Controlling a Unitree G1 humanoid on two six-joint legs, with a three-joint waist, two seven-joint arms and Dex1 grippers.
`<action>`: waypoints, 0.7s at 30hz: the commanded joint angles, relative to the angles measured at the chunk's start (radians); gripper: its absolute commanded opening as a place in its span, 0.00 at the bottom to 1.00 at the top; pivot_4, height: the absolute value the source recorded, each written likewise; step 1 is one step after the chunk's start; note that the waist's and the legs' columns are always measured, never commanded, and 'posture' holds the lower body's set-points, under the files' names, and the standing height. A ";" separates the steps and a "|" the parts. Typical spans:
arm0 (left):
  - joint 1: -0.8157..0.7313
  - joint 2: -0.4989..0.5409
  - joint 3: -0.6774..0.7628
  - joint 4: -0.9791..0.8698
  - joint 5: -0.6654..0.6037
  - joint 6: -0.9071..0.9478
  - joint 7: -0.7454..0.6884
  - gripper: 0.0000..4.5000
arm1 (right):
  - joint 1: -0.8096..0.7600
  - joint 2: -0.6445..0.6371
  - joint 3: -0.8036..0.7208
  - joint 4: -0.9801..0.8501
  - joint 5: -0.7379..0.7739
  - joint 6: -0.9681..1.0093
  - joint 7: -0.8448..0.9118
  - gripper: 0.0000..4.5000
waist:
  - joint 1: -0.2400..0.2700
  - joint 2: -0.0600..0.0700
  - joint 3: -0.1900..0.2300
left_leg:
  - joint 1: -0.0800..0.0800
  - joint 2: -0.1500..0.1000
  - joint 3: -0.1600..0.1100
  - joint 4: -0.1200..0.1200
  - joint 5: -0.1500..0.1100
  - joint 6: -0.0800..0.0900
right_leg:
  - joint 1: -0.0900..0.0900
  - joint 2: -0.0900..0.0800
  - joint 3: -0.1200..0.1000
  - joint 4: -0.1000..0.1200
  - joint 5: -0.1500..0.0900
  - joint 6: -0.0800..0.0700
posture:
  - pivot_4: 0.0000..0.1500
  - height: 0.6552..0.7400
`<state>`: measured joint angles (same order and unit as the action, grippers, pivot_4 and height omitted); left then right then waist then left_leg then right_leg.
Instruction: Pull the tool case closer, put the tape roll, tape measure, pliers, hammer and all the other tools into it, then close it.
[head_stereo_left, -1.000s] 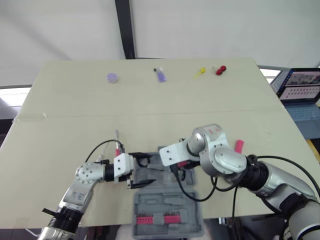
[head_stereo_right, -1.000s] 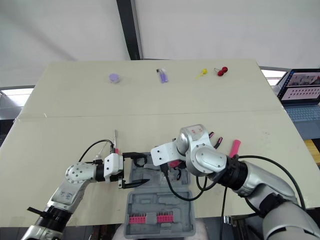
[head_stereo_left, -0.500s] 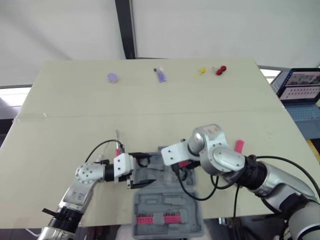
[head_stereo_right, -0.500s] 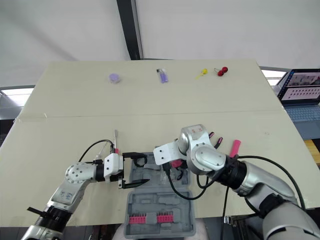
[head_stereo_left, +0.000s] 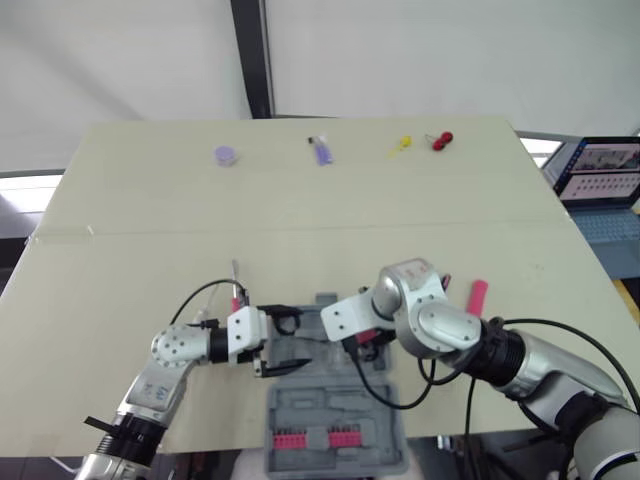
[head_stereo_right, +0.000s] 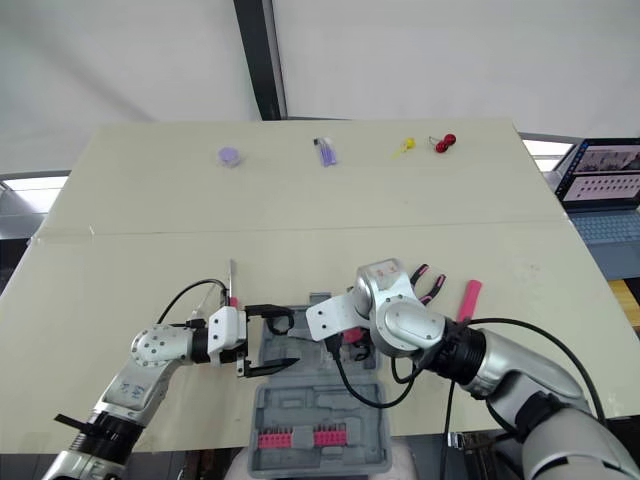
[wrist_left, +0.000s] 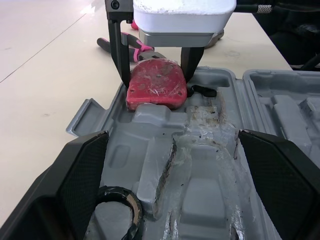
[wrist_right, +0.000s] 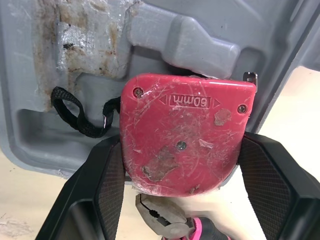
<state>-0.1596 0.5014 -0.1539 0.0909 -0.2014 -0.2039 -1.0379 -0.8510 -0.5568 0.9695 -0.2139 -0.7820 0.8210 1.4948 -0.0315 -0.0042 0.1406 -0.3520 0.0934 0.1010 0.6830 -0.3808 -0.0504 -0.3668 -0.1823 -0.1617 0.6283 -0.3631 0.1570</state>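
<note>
The right gripper (wrist_left: 156, 79) pinches the red tape measure (wrist_right: 185, 130) at the open tool case's (head_stereo_left: 335, 425) far edge. The left gripper (head_stereo_left: 285, 340) is spread wide near the tape roll (wrist_left: 117, 205).

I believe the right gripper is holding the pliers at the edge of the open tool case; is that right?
Not quite. The right gripper is holding the red tape measure, not the pliers, at the edge of the open tool case. The pliers lie on the table just beyond the case. The left wrist view shows this.
</note>
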 joint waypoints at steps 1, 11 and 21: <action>0.002 0.003 0.002 -0.029 -0.004 -0.005 0.004 1.00 | 0.037 -0.004 -0.014 0.000 -0.020 -0.021 -0.007 0.63 | 0.001 0.000 0.000 | 0.000 0.000 0.000 0.000 0.000 0.000 | 0.000 0.000 0.000 0.000 0.000 0.000 | 1.00 1.00; -0.001 0.003 0.002 -0.026 -0.006 -0.005 0.002 1.00 | 0.095 -0.014 -0.084 -0.011 -0.049 -0.077 -0.032 0.63 | 0.002 -0.001 0.000 | 0.000 0.000 0.000 0.000 0.000 0.000 | 0.001 0.000 0.000 0.000 0.000 0.000 | 1.00 1.00; -0.001 0.004 0.002 -0.026 -0.006 -0.004 0.000 1.00 | 0.155 -0.034 -0.154 0.001 -0.058 -0.161 -0.070 0.63 | 0.004 -0.001 -0.001 | 0.000 0.000 0.000 0.000 0.000 0.000 | 0.003 0.000 0.000 0.000 0.000 0.000 | 1.00 1.00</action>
<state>-0.1598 0.5014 -0.1553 0.0908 -0.2014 -0.2033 -1.0381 -0.7204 -0.5674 0.8236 -0.2374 -0.8233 0.6728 1.4454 -0.0279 -0.0051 0.1400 -0.3515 0.0934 0.1007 0.6825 -0.3808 -0.0504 -0.3640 -0.1824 -0.1619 0.6279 -0.3631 0.1571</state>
